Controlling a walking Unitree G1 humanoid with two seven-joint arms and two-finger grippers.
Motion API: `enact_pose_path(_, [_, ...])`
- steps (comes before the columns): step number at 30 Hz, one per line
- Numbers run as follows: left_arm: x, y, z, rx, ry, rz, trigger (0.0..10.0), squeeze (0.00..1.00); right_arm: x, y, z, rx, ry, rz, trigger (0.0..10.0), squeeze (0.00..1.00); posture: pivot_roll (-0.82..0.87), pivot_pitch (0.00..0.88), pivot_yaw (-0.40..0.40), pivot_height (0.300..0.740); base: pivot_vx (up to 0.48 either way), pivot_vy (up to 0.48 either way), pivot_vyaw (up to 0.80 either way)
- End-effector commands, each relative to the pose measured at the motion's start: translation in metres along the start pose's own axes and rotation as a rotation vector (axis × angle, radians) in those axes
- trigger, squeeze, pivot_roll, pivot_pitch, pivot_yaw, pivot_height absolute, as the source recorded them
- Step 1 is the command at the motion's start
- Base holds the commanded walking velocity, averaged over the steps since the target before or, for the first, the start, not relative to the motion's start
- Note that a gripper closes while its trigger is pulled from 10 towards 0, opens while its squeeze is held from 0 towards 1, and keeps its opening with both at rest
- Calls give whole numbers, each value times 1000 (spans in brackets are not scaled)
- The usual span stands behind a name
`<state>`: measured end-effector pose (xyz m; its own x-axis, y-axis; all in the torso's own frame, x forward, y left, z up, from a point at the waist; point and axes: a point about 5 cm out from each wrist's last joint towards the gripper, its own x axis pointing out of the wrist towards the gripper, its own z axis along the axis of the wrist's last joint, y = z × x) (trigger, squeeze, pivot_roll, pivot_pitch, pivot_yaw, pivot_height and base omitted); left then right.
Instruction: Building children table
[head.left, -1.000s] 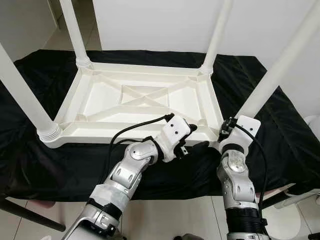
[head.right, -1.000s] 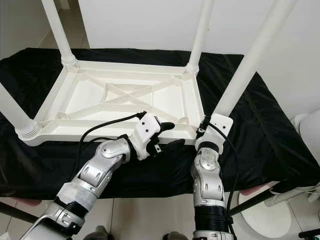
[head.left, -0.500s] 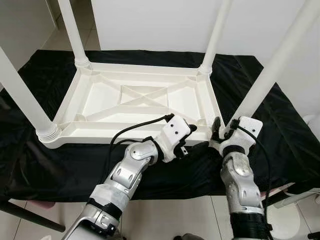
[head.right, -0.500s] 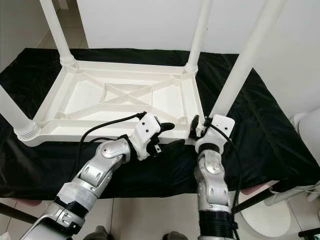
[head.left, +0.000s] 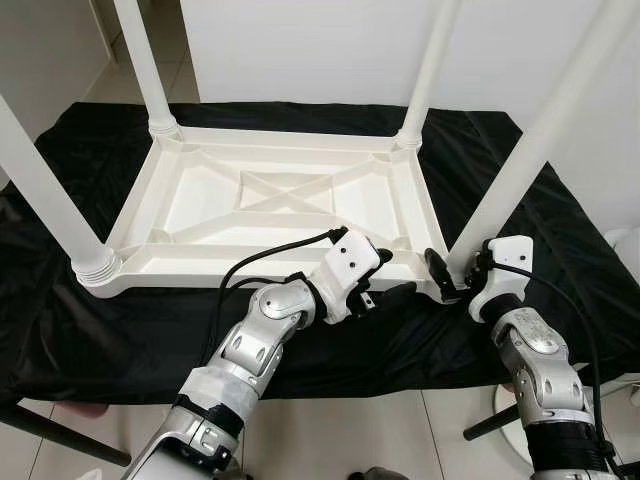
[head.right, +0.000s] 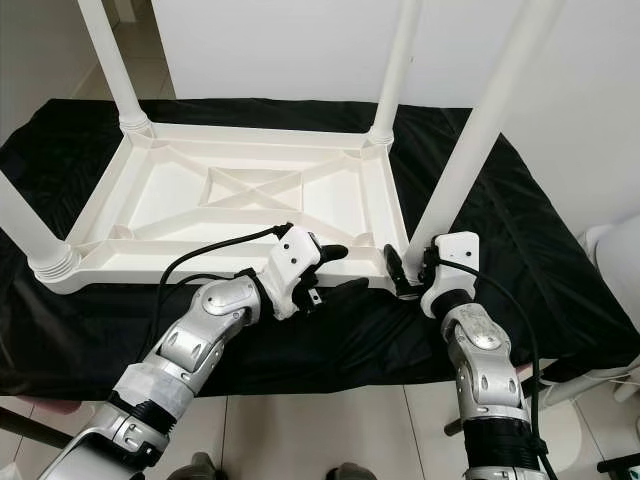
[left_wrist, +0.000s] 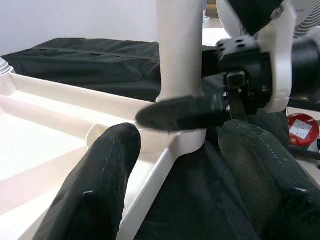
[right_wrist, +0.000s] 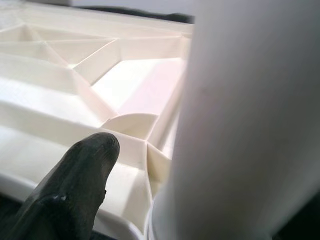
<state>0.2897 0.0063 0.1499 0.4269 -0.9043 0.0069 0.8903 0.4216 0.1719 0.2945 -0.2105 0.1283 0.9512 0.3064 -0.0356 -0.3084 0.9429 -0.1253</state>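
A white children's table (head.left: 270, 255) lies upside down on a black cloth, its legs pointing up. My left gripper (head.left: 390, 275) is open at the front rim near the right corner. One finger (left_wrist: 100, 185) is inside the tray and the other (left_wrist: 260, 170) is outside over the cloth. My right gripper (head.left: 448, 272) is open around the base of the front right leg (head.left: 530, 150). One of its fingers (left_wrist: 180, 112) lies across the leg's foot, and the other is hidden behind the leg. In the right wrist view that leg (right_wrist: 250, 125) stands close beside one black finger (right_wrist: 70, 190).
The black cloth (head.left: 560, 250) covers the low surface under the table. Three more legs stand at the front left (head.left: 50, 200), back left (head.left: 145, 60) and back right (head.left: 430, 60). A white wall is behind, with tiled floor in front. A small red object (left_wrist: 300, 130) lies to the right.
My right forearm has swung out to the right and the wrist has rolled about the leg base, so a black finger now shows left of the leg. The left arm has not moved.
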Motion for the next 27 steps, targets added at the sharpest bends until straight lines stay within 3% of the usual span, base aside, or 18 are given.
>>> enact_pose_path(1, [2, 1, 1, 4, 3, -23, 10000, 0, 3, -2, -1, -21, 13, 56, 10000, 0, -37, 0, -1, 740, 0, 0, 0])
enact_pose_path(9, [5, 0, 2, 2, -1, -38, 10000, 0, 14, -4, -2, -81, 43, 165, 10000, 0, -50, 0, 18, 740, 0, 0, 0])
enact_pose_path(10, [5, 0, 3, 2, -2, -41, 10000, 0, 14, -2, -5, -103, 63, 185, 3333, 0, -52, 0, 20, 740, 0, 0, 0])
enact_pose_path(11, [6, 0, 3, 3, -3, -44, 10000, 0, 14, -2, -8, -113, 75, 211, 0, 0, -52, 0, 20, 740, 0, 0, 0])
enact_pose_path(23, [7, 0, 3, 1, -3, -49, 10000, 0, 2, -5, -18, -94, 76, 223, 0, 0, -55, 0, 24, 740, 0, 0, 0])
enact_pose_path(24, [7, 0, 3, 1, -3, -50, 10000, 0, 2, -6, -17, -92, 66, 201, 4039, 0, -54, 0, 23, 740, 0, 0, 0])
enact_pose_path(25, [7, 0, 3, 1, -3, -50, 10000, 0, 2, -6, -17, -92, 66, 201, 4039, 0, -54, 0, 23, 740, 0, 0, 0])
enact_pose_path(26, [7, 0, 3, 2, -3, -49, 10000, 0, 2, -8, -14, -86, 43, 152, 10000, 0, -53, 0, 21, 740, 0, 0, 0])
enact_pose_path(27, [7, 0, 3, 2, -3, -49, 10000, 0, 2, -8, -14, -86, 43, 152, 10000, 0, -53, 0, 21, 740, 0, 0, 0])
